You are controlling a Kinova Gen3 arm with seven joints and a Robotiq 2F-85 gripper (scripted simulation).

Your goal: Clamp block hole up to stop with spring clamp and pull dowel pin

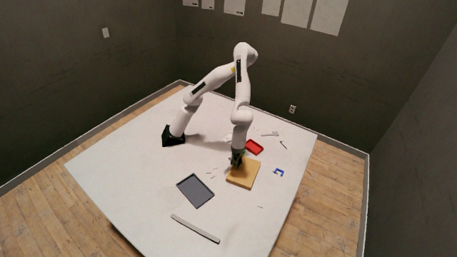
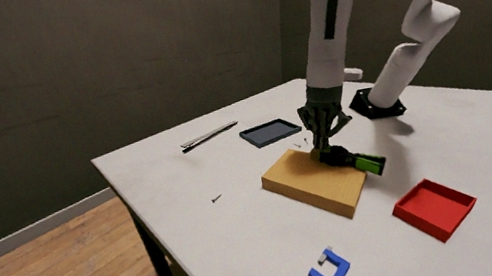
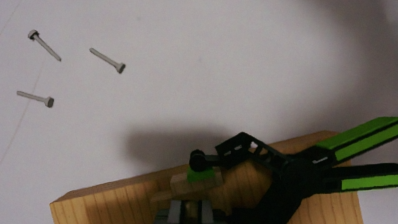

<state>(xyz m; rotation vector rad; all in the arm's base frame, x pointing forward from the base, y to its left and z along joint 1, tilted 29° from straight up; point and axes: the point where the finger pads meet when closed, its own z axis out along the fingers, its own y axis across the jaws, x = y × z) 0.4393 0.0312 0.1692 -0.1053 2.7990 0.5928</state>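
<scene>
The bench board lies on the table. My gripper points down over the board's edge region, shut on the tan dowel pin, which shows as a small piece between the fingertips. The black and green spring clamp sits beside the fingers, its green pad on a pale wooden piece just beyond them. Whether that piece is the block or the stop is unclear. The fingers hide the hole and the pin's lower end. No loose thing is visible between block and stop.
Several screws lie off the board's edge. A dark tray, a red tray, a blue C-shaped clamp and a long grey bar lie around the board. The clamp's handles overhang the board.
</scene>
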